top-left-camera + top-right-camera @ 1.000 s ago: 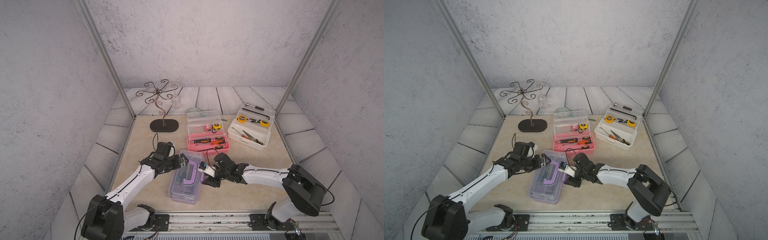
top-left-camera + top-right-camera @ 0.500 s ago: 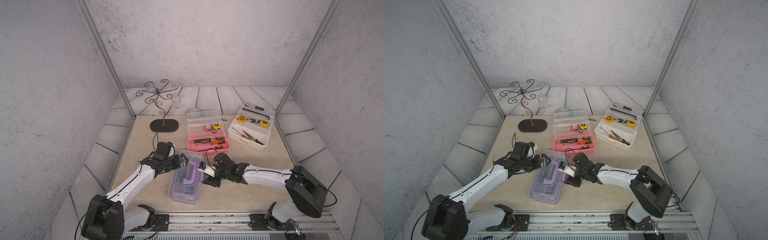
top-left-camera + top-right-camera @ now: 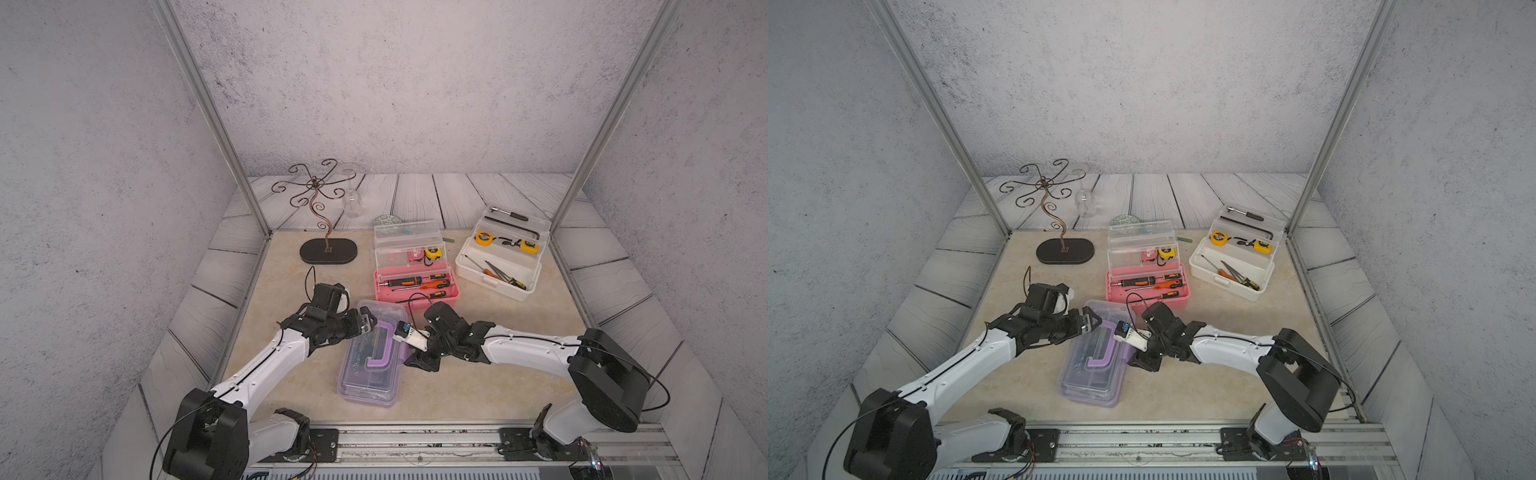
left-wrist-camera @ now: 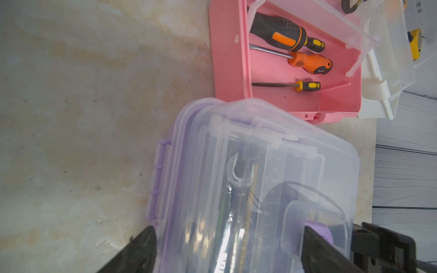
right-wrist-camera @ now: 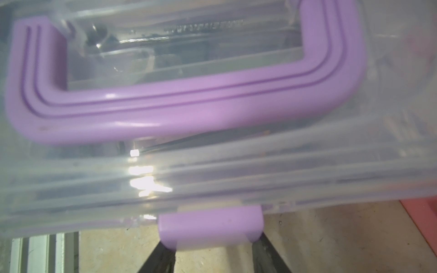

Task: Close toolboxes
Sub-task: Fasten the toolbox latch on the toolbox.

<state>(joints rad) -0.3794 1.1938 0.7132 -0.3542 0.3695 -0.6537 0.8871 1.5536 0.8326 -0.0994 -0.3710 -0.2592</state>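
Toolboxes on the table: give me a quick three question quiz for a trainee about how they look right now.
1. True or false: the purple toolbox has its lid down.
2. Which toolboxes stand open? A) the pink toolbox and the white toolbox B) the purple one only C) all three
3. How many tools lie in the pink toolbox's base?
Key: 1 true; 2 A; 3 four.
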